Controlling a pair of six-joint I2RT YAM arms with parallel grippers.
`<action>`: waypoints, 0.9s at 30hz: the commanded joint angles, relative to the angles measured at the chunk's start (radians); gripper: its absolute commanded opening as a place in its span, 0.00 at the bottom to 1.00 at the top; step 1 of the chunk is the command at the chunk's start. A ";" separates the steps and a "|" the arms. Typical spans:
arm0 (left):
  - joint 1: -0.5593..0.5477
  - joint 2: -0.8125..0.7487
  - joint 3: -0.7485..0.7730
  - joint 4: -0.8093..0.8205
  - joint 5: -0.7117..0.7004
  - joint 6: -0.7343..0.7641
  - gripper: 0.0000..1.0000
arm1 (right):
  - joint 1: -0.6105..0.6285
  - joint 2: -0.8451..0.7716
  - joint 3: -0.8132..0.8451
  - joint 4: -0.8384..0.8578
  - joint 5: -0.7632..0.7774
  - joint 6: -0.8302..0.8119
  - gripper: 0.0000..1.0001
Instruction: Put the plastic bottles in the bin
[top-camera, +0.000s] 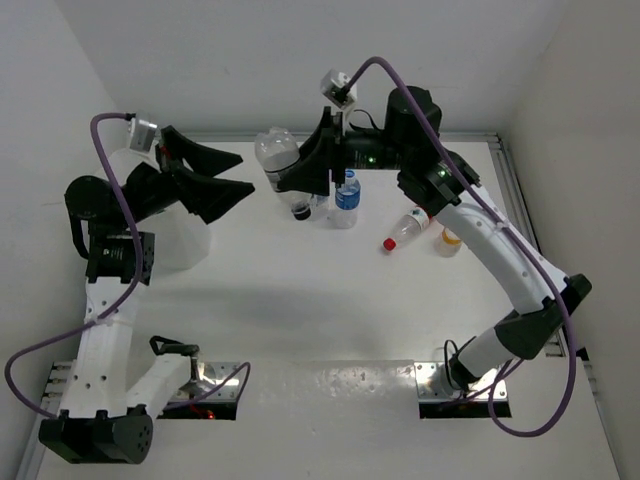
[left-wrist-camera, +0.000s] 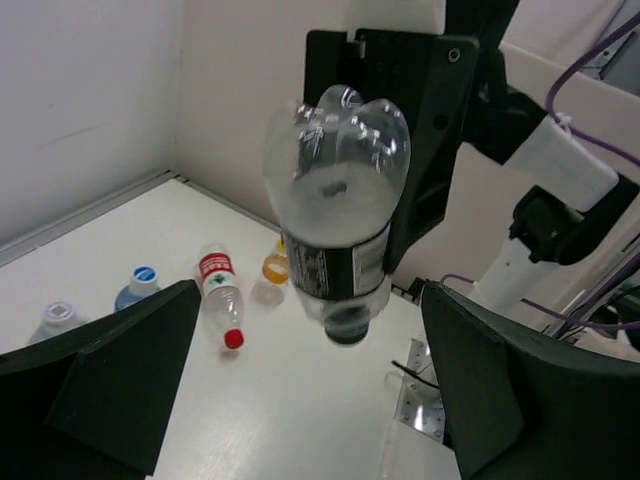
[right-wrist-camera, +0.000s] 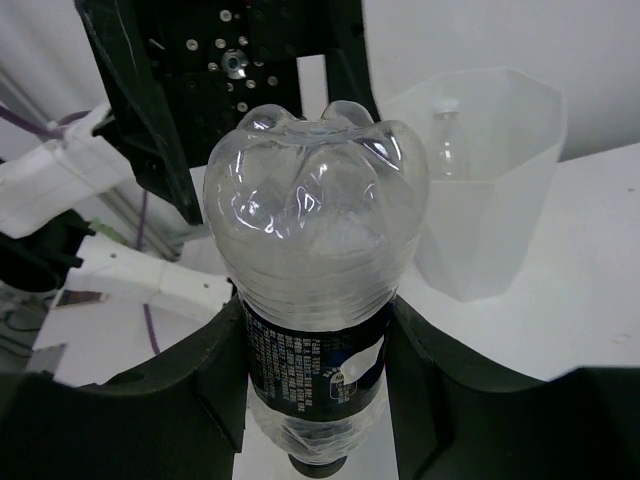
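Observation:
My right gripper (top-camera: 303, 185) is shut on a clear bottle with a black label (top-camera: 278, 156), held upside down above the table, cap downward. It fills the right wrist view (right-wrist-camera: 315, 300) between my fingers (right-wrist-camera: 200, 400). My left gripper (top-camera: 243, 174) is open and empty, just left of that bottle and beside the translucent white bin (top-camera: 190, 245). In the left wrist view the held bottle (left-wrist-camera: 335, 200) hangs ahead of my open gripper (left-wrist-camera: 310, 400). The bin (right-wrist-camera: 490, 230) holds one clear bottle (right-wrist-camera: 445, 150).
On the table stand a blue-capped bottle (top-camera: 346, 200) and a short yellow-capped one (top-camera: 448, 240). A red-labelled bottle (top-camera: 405, 230) lies between them. The left wrist view also shows a pale-capped bottle (left-wrist-camera: 55, 318) at the far left. Walls close the back and sides.

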 joint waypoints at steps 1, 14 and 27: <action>-0.074 0.023 0.003 0.104 -0.087 -0.087 0.99 | 0.034 0.034 0.043 0.070 -0.052 0.093 0.07; -0.119 0.107 0.013 0.238 -0.124 -0.199 0.80 | 0.121 0.081 0.103 0.042 -0.026 0.049 0.06; -0.075 0.107 0.061 0.134 -0.135 -0.113 0.00 | 0.137 0.126 0.148 0.013 0.011 0.061 0.68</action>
